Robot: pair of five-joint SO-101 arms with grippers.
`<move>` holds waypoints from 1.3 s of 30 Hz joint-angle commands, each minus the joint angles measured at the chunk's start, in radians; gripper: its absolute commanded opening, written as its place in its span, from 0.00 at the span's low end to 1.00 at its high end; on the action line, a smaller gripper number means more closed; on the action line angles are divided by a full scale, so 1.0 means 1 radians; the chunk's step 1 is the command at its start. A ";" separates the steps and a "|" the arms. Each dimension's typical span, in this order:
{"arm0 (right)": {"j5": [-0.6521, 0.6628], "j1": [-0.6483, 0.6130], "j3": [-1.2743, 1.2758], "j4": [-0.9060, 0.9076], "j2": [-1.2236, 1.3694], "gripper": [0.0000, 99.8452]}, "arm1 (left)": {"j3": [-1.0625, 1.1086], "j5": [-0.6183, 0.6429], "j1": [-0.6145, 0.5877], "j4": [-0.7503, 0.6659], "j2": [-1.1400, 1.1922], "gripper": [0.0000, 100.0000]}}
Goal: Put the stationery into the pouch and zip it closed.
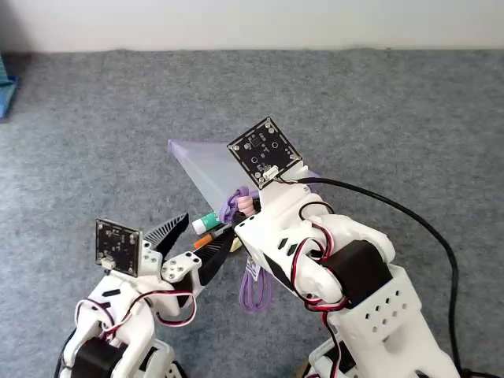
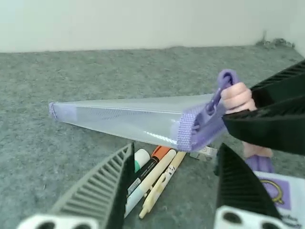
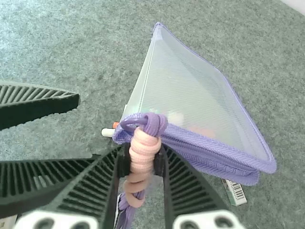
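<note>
Seen from above, the pouch (image 1: 209, 165) is held up at one end by the right hand (image 1: 236, 214), likely to steady it for loading. At the left wrist, the left hand (image 2: 175, 157) is spread open near the pens (image 2: 152, 174), which lie on the carpet (image 2: 71, 71) beneath the pouch. At the right wrist, the pouch's coiled strap (image 3: 141, 150) is pinched between the closed fingers.

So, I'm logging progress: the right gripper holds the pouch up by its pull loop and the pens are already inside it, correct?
Not quite. The pens lie on the carpet beneath the pouch, outside it, as the left wrist view shows. The right gripper does hold the pouch up by its pull loop.
</note>
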 commanded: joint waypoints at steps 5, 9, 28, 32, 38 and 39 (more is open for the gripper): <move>0.008 -0.005 -0.009 -0.018 -0.019 0.01 | 0.031 0.015 0.006 -0.095 0.000 0.26; 0.008 -0.005 -0.009 -0.018 -0.018 0.01 | 0.065 0.014 -0.021 -0.126 0.000 0.26; 0.008 -0.094 -0.011 0.053 -0.022 0.01 | 0.124 0.011 -0.035 -0.130 -0.002 0.15; 0.008 -0.093 -0.014 0.074 -0.024 0.01 | 0.125 0.008 -0.037 -0.126 -0.002 0.15; 0.008 -0.087 -0.021 0.105 -0.047 0.01 | 0.173 -0.091 -0.040 -0.130 -0.002 0.01; 0.008 -0.087 -0.020 0.105 -0.056 0.01 | 0.173 -0.094 -0.040 -0.127 -0.002 0.01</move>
